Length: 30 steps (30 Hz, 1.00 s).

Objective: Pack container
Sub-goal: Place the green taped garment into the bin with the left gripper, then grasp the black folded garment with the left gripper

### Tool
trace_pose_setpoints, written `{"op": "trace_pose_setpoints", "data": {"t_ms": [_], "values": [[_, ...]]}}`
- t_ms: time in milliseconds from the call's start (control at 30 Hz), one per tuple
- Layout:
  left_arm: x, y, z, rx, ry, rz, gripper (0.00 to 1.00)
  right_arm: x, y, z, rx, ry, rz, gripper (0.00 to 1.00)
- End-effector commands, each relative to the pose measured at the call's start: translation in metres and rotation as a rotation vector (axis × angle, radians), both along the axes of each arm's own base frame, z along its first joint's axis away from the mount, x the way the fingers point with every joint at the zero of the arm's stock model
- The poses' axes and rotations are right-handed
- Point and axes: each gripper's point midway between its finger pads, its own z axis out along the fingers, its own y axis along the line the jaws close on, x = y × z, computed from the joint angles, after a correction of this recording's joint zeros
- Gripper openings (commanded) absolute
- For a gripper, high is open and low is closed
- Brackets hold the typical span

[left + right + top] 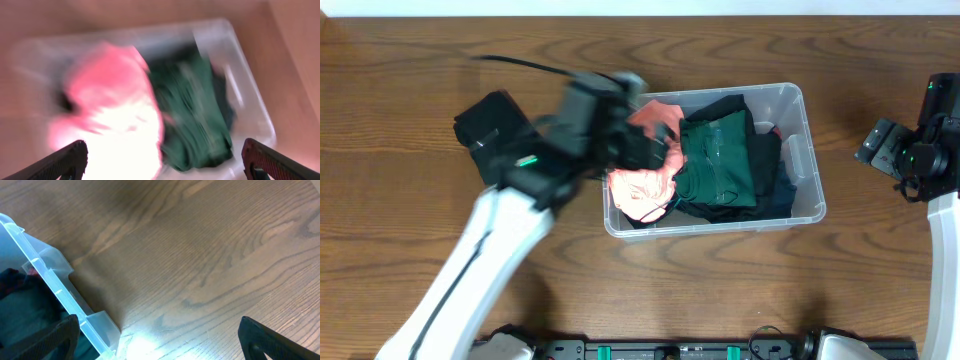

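One large clear rectangular plastic bin [800, 108] sits mid-bench toward the far edge, holding one pink cloth [645, 190], one dark green cloth [720, 160], dark fabric [768, 165] beneath. Two grippers, both spread wide, both empty: left gripper [167, 162] over the bin's left end, right gripper [157, 340] near the right edge.

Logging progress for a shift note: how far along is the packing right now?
Done: a green garment, a pink garment and dark clothes lie in the container. In hand: nothing. The left claw hovers open over the pink garment, and the right claw is open over bare table. Possibly left: a dark item beside the container.
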Motion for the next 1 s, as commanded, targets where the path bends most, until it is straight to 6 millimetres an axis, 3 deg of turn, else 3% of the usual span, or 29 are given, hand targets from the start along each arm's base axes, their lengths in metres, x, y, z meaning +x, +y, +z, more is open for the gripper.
{"op": "trace_pose_setpoints", "data": {"t_ms": [0,100,233,433,533,700,967], "values": [[0.014,0.100,0.038,0.161,-0.157,0.335,0.98,-0.003,-0.005,0.005,-0.020,-0.009,-0.009,0.99],[0.008,0.172,0.033,0.200,-0.101,0.533,0.98,-0.003,-0.005,0.004,-0.019,-0.009,-0.009,0.99],[0.003,0.251,-0.015,0.199,0.096,0.698,0.98,-0.003,-0.005,0.004,-0.017,-0.009,-0.007,0.99],[0.025,0.310,-0.100,0.084,0.350,0.748,0.98,-0.002,-0.002,0.004,-0.004,-0.011,0.004,0.99],[0.043,0.320,-0.143,-0.005,0.427,0.730,0.98,-0.002,-0.002,0.004,-0.006,-0.011,0.007,0.99],[0.074,0.312,-0.201,-0.116,0.479,0.632,0.98,-0.001,-0.001,0.004,-0.002,-0.011,0.021,0.99],[0.083,0.309,-0.268,-0.127,0.567,0.600,0.98,-0.001,0.000,0.003,-0.002,-0.008,0.034,0.99]]}}
